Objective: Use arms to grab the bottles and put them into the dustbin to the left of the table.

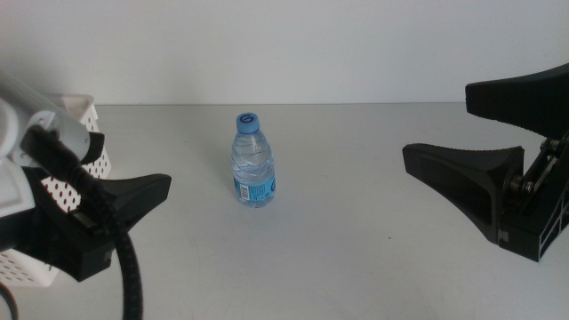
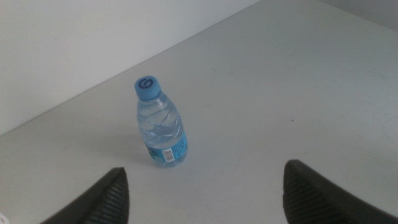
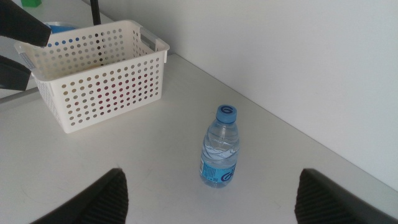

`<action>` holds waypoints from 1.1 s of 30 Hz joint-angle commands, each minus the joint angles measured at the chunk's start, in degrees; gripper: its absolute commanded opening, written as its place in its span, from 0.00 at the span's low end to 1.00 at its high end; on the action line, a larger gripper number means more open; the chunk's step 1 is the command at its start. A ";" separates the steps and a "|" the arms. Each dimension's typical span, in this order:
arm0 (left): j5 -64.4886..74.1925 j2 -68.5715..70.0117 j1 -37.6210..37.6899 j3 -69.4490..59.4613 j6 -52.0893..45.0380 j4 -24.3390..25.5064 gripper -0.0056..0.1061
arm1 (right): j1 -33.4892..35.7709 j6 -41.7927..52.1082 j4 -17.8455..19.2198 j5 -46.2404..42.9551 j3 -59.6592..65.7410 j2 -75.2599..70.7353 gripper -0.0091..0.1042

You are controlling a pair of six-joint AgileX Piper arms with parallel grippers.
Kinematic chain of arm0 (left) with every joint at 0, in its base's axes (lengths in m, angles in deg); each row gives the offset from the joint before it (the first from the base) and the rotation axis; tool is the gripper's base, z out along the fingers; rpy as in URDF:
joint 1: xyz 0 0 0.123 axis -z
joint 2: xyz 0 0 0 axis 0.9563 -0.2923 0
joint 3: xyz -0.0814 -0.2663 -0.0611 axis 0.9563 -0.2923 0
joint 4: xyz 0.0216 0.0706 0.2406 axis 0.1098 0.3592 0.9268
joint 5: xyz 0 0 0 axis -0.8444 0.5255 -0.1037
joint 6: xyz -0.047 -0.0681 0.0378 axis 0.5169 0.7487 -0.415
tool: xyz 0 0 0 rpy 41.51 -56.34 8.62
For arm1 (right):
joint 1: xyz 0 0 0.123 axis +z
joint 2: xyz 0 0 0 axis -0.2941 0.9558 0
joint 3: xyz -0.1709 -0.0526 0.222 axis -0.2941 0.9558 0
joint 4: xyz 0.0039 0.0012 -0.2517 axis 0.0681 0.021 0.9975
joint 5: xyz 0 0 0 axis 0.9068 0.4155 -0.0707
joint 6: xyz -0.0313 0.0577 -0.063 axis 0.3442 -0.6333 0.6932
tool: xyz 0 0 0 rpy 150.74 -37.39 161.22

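The clear water bottle (image 1: pixel 252 163) with blue cap and label stands upright mid-table. It also shows in the left wrist view (image 2: pixel 160 122) and the right wrist view (image 3: pixel 219 148). My left gripper (image 2: pixel 205 183) is open and empty, left of the bottle and apart from it; one jaw of it is partly hidden in the middle view (image 1: pixel 147 190). My right gripper (image 1: pixel 437 124) is open and empty, well to the bottle's right, and shows in its own view (image 3: pixel 211 190). The white perforated dustbin (image 3: pixel 99 78) stands at the table's left, behind the left arm (image 1: pixel 76 108). The yellow tea bottle and red can are not clearly visible.
A reddish tint shows through the dustbin's holes in the right wrist view; I cannot tell what it is. The left arm's ribbed black cable (image 1: pixel 132 267) hangs in front of the dustbin. A plain white wall runs behind the pale table (image 1: pixel 356 222).
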State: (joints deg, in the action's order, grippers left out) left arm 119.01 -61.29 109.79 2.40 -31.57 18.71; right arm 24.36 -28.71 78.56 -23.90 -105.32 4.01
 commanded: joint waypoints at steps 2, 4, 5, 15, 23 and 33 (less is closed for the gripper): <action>-7.58 -0.37 0.40 1.46 -0.22 2.90 0.78 | 0.16 0.46 0.64 -4.09 -1.93 -0.29 0.85; -8.59 -0.55 0.40 1.46 -0.03 4.17 0.78 | 0.16 0.46 0.64 -4.09 -1.93 -0.29 0.85; -8.97 -0.73 0.40 1.46 -0.03 4.27 0.78 | 0.16 0.46 0.64 -4.09 -1.93 -0.29 0.85; -27.02 -9.46 -3.76 2.08 0.13 10.21 0.80 | 0.16 0.46 0.64 -4.09 -1.93 -0.29 0.85; -31.79 -19.51 -11.31 9.71 -0.56 13.02 0.87 | 0.16 0.46 0.64 -4.09 -1.93 -0.29 0.85; -57.52 -28.64 -14.10 -0.14 5.34 13.74 0.86 | 0.16 0.46 0.64 -4.09 -1.88 -0.29 0.85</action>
State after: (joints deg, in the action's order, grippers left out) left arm 72.52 -90.25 96.36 3.10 -28.83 32.66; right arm 24.36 -28.71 78.58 -23.79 -105.32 4.06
